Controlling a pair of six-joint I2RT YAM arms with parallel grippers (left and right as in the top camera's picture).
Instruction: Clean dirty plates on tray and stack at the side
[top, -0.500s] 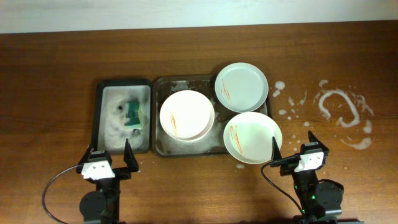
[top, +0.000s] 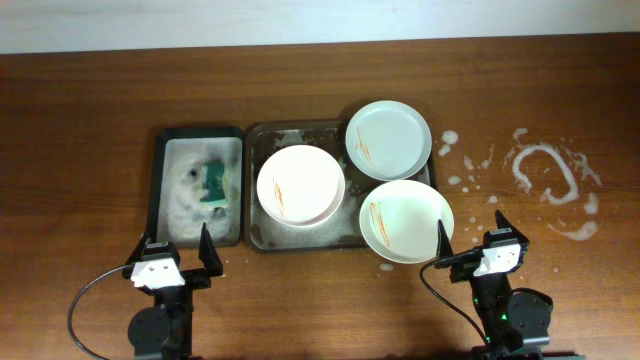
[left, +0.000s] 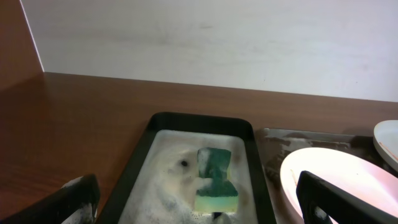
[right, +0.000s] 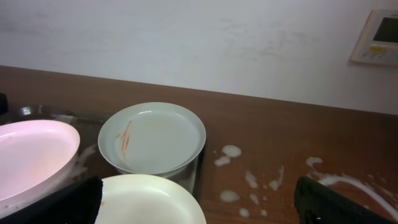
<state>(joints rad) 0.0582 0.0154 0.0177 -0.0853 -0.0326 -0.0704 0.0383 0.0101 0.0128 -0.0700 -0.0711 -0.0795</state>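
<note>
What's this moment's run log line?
left gripper open | right gripper open | three plates dirty, on tray | sponge in soapy bin

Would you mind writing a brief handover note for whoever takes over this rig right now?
Left gripper and right gripper: both open, empty, at the near table edge.
Green sponge lies in the black soapy tray. Three plates sit on the metal tray: pink plate, pale green plate, cream plate, each with orange streaks.
Done: nothing cleaned or stacked.
Left: take the sponge, scrub each plate, stack them at the side.
</note>
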